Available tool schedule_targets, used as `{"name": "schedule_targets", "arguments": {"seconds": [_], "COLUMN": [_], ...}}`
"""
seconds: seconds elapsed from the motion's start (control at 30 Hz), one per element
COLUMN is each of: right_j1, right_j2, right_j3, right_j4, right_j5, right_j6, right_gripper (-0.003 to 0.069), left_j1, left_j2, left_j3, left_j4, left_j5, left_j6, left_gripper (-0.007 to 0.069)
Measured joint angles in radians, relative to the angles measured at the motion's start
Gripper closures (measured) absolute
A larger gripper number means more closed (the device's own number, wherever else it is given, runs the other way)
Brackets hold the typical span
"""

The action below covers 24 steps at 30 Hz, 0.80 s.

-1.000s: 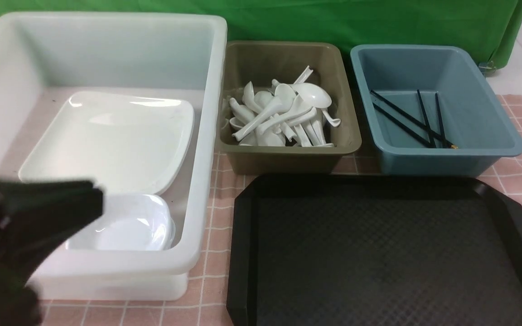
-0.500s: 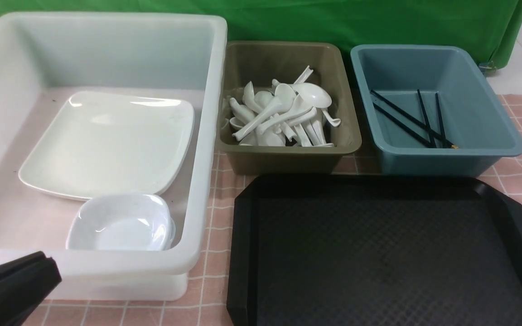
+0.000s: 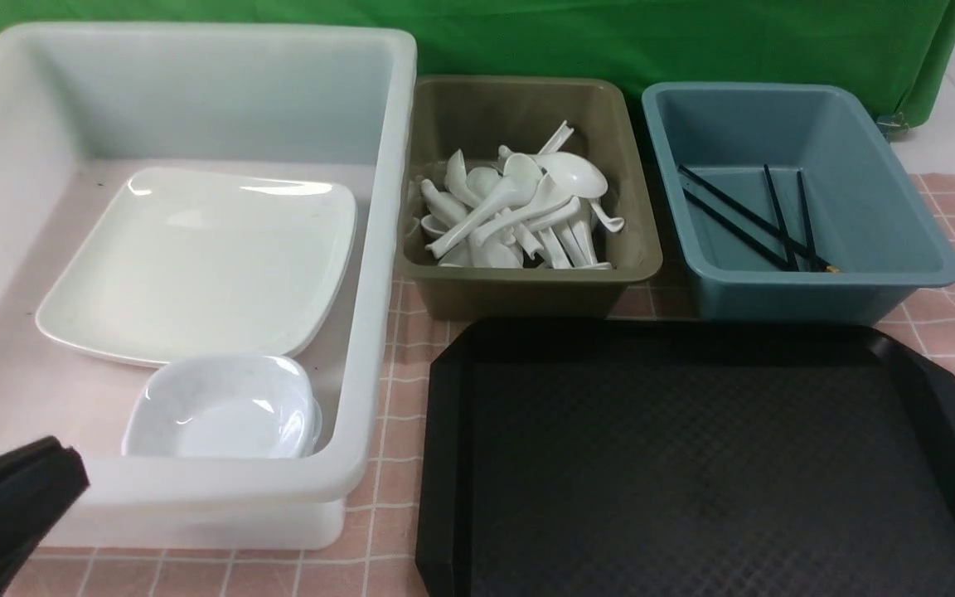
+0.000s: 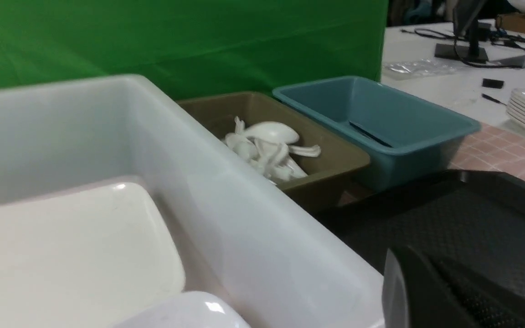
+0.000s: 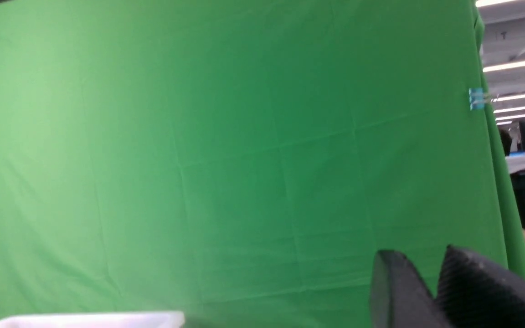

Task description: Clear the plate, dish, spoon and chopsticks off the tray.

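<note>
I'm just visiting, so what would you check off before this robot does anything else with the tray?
1. Tray free of tableware: ok, its surface shows nothing on it.
2. Plate put away: ok, it lies flat in the white tub.
3. Small dish put away: ok, in the same tub, in front of the plate.
4. Chopsticks put away: ok, in the blue bin.
5. Spoon put away: cannot tell which one; many spoons fill the brown bin.
6. Left hand empty: ok, shut, nothing in it.

No readable text, labels, brands, numbers or signs, on tubs, tray, dishes or backdrop in any view
</note>
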<state>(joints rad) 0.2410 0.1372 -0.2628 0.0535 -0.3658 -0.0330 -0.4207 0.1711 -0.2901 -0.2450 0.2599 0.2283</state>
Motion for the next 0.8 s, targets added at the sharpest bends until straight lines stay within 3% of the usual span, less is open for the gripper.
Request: {"name": "schedule_targets", "arguments": {"seconds": [0.13,0.3,0.8], "right_j1": [0.000,0.000,0.000], "right_j2": [0.000,0.000,0.000], "right_j3": [0.000,0.000,0.000], "right_j4": [0.000,0.000,0.001], "right_j5": [0.015,0.021,0.025], "right_j6": [0.000,0.000,0.000], "right_gripper": [0.0435,0.0424,0.0419], "left_j1": [0.141,0.319,0.350], "left_j2": [-0.091,-0.169,-0.172], "left_j3": [0.103,0.226,0.296], "left_j4": [0.050,0.105,0.194], "left_j5": [-0.138,-0.166,-0.046], "left_j6": [-0.051,-0.077,-0.079], "left_gripper": [0.0620,0.0620,0.0620]}}
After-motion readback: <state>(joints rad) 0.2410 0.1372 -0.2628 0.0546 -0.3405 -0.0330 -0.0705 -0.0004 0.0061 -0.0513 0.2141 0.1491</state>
